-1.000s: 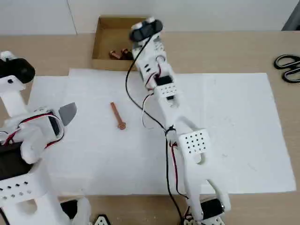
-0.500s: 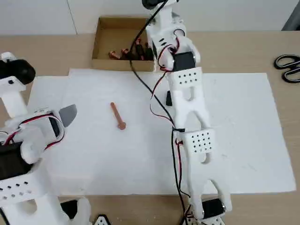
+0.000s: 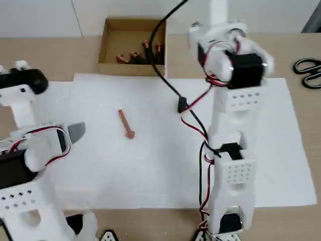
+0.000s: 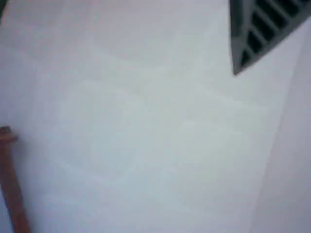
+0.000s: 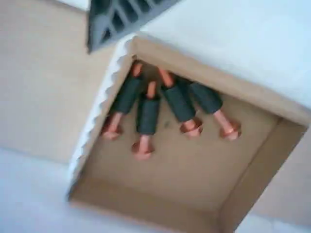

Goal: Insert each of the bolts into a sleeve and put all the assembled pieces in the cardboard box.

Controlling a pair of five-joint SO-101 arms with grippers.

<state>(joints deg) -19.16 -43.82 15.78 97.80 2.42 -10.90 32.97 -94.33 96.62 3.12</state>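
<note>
**4 pieces boxed, 1 bolt loose**

Four sleeved bolts (image 5: 146, 114) are lying inside the cardboard box (image 3: 108, 47). One bare bolt (image 3: 126, 123) and one sleeve (image 3: 181, 105) are lying near the box. The right gripper (image 5: 121, 14) is hanging to the right of the box, the left gripper (image 3: 76, 130) well away. Can't tell how open either is.

We log one bolt (image 3: 126, 123) lying on the paper sheet (image 3: 261, 165), near the left gripper (image 3: 77, 130) on its inner side, not touching it. The cardboard box (image 3: 103, 50) sits below and ahead of the right gripper (image 5: 104, 29), past the sheet's far edge. Four assembled pieces (image 5: 146, 114) lie side by side in it, against one wall.
</note>
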